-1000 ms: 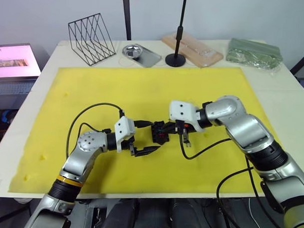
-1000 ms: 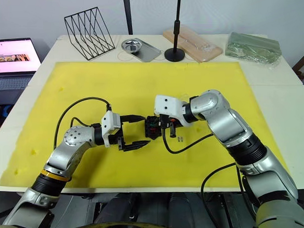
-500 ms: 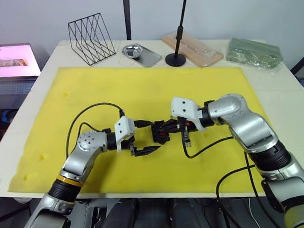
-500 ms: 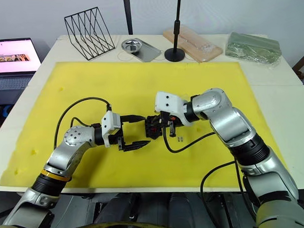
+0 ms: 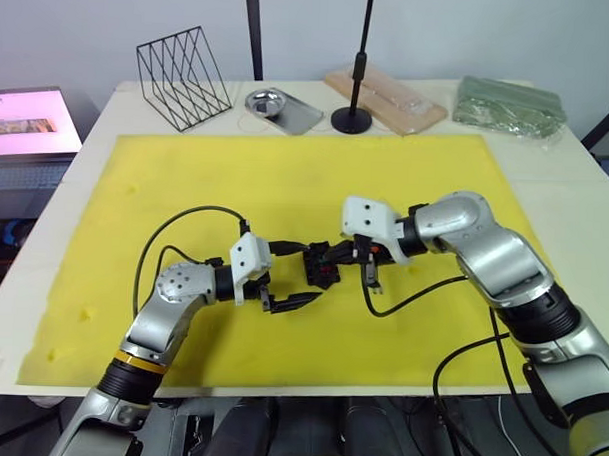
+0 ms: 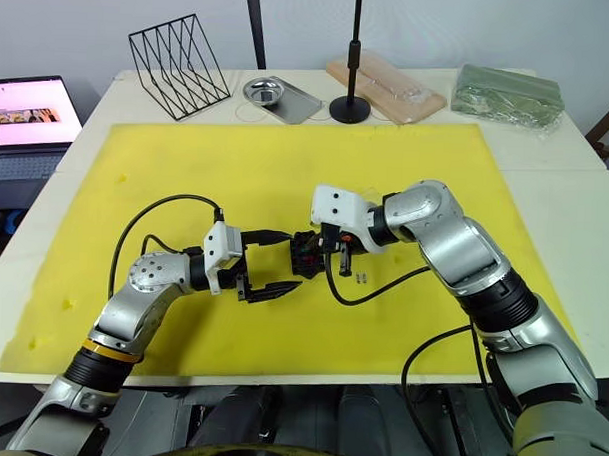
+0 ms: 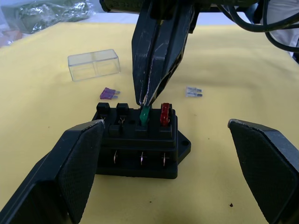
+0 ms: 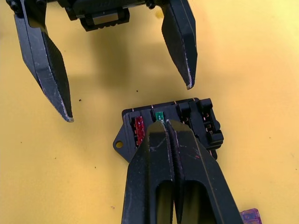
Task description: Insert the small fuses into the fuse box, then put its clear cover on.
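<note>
So, fuse box [image 7: 138, 147] sitting on the yellow mat [image 5: 286, 177], red fuse [image 7: 165, 114] already slotted in. Right gripper [image 7: 148, 103] shut, tips on top of the green fuse [image 7: 145, 115] in the slot beside it. Left gripper [image 8: 128, 100] spread wide, flanking the box. Purple fuse [image 7: 109, 94], clear fuse [image 7: 193, 92] and cover [image 7: 93, 64] lying just to the right of the box.

Readable text: none on any object in view.
Laptop screen [image 5: 33, 120]: content too small to read.
</note>
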Controlling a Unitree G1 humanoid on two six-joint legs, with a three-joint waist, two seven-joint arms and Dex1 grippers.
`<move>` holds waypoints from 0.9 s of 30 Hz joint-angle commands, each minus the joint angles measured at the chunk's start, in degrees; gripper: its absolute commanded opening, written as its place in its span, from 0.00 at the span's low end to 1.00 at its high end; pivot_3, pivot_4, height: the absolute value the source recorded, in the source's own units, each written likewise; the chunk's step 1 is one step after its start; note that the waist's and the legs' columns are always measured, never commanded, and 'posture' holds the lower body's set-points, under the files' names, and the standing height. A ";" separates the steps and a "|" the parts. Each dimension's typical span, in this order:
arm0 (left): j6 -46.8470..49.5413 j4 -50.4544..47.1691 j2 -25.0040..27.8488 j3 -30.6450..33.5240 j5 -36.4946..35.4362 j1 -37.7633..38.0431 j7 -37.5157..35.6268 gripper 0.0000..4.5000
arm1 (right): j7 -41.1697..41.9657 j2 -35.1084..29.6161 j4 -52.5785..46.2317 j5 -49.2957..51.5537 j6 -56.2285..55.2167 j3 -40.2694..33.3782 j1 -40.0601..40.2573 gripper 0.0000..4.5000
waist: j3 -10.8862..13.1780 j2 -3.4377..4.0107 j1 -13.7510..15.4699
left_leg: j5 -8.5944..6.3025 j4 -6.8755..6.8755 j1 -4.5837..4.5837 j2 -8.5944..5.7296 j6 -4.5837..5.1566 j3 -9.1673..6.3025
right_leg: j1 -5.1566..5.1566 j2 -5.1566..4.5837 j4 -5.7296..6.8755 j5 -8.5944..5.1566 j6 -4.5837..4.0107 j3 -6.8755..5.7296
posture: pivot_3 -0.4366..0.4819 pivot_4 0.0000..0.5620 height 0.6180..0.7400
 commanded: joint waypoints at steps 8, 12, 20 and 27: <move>-0.11 -1.29 0.39 0.40 -0.27 0.05 0.12 1.00 | 0.24 0.03 0.22 -1.42 -1.50 1.34 0.82 0.00 | 0.00 0.00 -0.02 | 0.00 0.00 0.00 0.00 0.00 0.00 | 0.00 0.00 0.00 0.00 0.00 0.00 | 0.48 0.27 1.00; -0.11 -1.07 0.48 0.40 -0.21 0.01 0.08 1.00 | 0.22 -0.16 0.88 -2.58 -1.67 2.35 1.27 0.00 | 0.00 0.00 -0.02 | 0.00 0.00 0.01 0.00 0.00 0.00 | 0.00 0.00 0.00 0.00 0.00 0.00 | 0.48 0.27 1.00; 0.16 -1.29 0.44 0.19 -0.06 -0.04 0.26 1.00 | 0.56 -0.83 2.48 -3.98 -1.71 3.74 2.10 0.00 | -0.04 0.01 0.01 | 0.00 0.00 0.06 0.00 0.01 0.00 | 0.06 0.00 0.00 0.00 0.00 0.00 | 0.48 0.27 1.00; 0.06 -2.18 0.55 0.02 0.21 0.93 0.63 1.00 | 0.66 -0.94 3.19 -4.71 -2.51 4.39 3.20 0.00 | -0.09 0.02 0.01 | -0.02 0.01 0.11 0.00 0.03 0.00 | 0.13 0.00 0.00 0.00 0.00 0.00 | 0.48 0.27 1.00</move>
